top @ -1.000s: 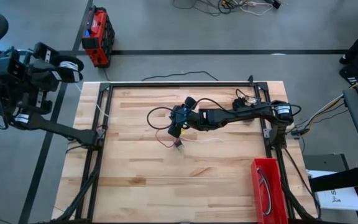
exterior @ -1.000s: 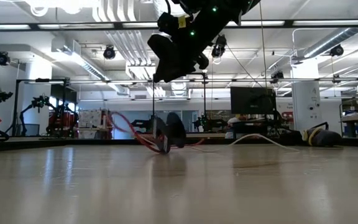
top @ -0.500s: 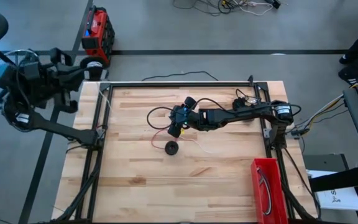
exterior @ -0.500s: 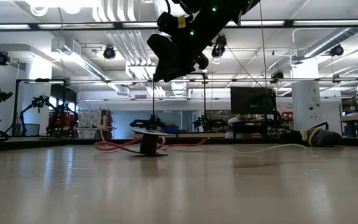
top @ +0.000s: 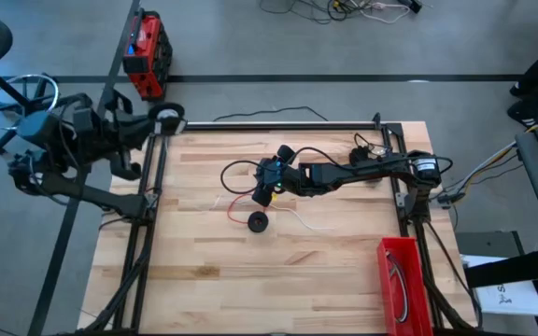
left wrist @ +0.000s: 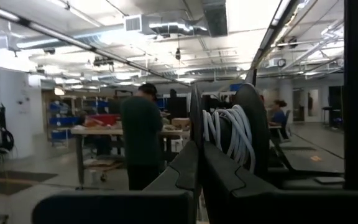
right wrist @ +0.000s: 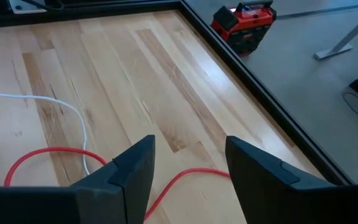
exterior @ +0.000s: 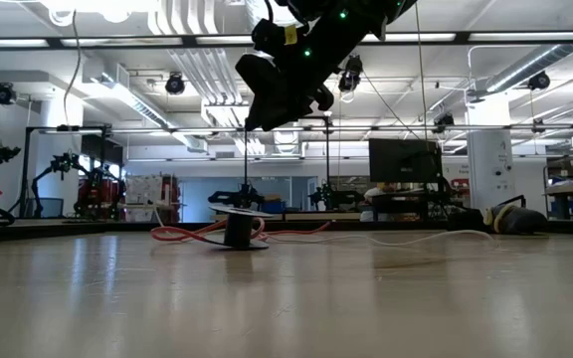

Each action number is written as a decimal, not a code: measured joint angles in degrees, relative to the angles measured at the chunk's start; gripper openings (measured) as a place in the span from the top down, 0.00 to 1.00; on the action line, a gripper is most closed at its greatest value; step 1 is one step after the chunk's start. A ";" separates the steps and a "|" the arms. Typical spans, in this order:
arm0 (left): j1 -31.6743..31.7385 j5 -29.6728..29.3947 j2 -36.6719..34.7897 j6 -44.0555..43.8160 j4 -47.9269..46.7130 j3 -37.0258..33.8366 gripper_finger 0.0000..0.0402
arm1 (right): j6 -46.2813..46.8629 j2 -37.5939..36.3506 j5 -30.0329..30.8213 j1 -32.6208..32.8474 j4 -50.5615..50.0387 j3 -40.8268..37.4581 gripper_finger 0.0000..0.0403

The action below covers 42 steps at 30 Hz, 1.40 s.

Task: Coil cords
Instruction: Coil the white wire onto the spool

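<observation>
Wood table (top: 325, 271), red cord (right wrist: 185, 177) under released right gripper (right wrist: 185, 168), left gripper (left wrist: 199, 163) clenching white-cord spool (left wrist: 232, 134).

Right arm stretched from its base at the bench's right edge toward the middle, wrist raised, right claw (top: 265, 183) hanging above the bench (top: 344, 261) with fingers (right wrist: 129, 168) spread wide and empty. Left arm folded outside the bench's far left corner, left claw (top: 162, 119) at that corner, clamped on a spool (left wrist: 241, 134).
</observation>
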 joint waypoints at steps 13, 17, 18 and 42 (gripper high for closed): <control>-0.14 0.11 -4.48 -1.04 5.82 -18.29 1.00 | 0.00 0.00 0.00 0.00 0.00 0.00 0.53; -0.74 -0.21 -5.17 -1.02 11.78 -26.60 1.00 | 0.00 -0.02 0.00 0.01 0.00 0.00 0.53; -1.03 -1.08 -5.93 -1.32 12.74 -28.27 1.00 | 0.08 -0.02 0.00 0.02 0.07 0.00 0.53; -4.31 -25.40 -16.31 -12.37 40.91 -64.12 1.00 | 3.37 0.31 -2.03 0.14 11.68 3.19 0.54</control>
